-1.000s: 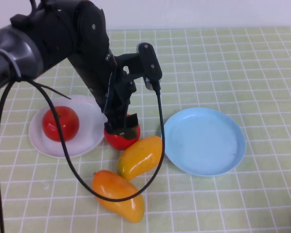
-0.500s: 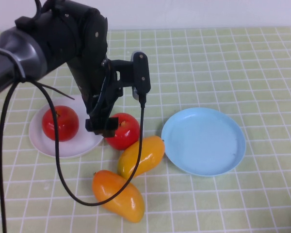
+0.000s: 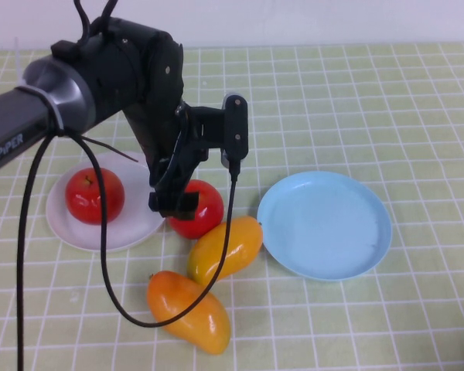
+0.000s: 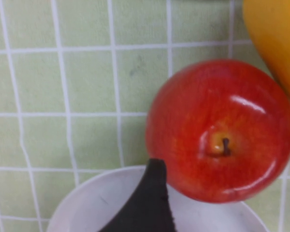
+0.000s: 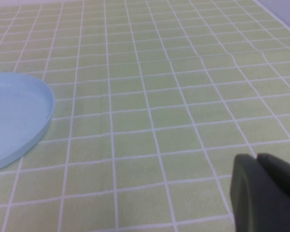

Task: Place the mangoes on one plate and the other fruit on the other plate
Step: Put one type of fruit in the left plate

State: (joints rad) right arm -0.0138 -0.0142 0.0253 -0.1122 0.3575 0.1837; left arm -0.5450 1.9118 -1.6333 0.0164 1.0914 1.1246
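A: How will the shiny round red apple (image 3: 196,209) on the green checked worktop (image 3: 371,100) handle?

B: It looks firm, smooth and glossy, so probably it slips easily and can roll. It lies just beside the rim of the round shallow white plate (image 3: 100,236), and it seems to touch the yellow-orange elongated mango (image 3: 224,249). The best hold is likely across its widest part, with the stem dimple facing up.

A: And the left gripper (image 3: 174,202)?

B: It hangs above the apple's left side, jaws spread wide, pinching nothing. One dark fingertip (image 4: 147,203) shows over the plate edge in the left wrist view.

A: Where are the other things?

B: A second red apple (image 3: 96,195) sits on the white plate. The deeper orange mango (image 3: 188,311) lies near the front edge. The round light blue plate (image 3: 325,224) holds nothing.

A: What is hidden?

B: The arm covers the right edge of the white plate and part of the apple. The second fingertip is not visible. The right gripper (image 5: 266,195) appears only as a dark shape in its own wrist view, low over bare worktop to the right of the blue plate, jaws pressed together.
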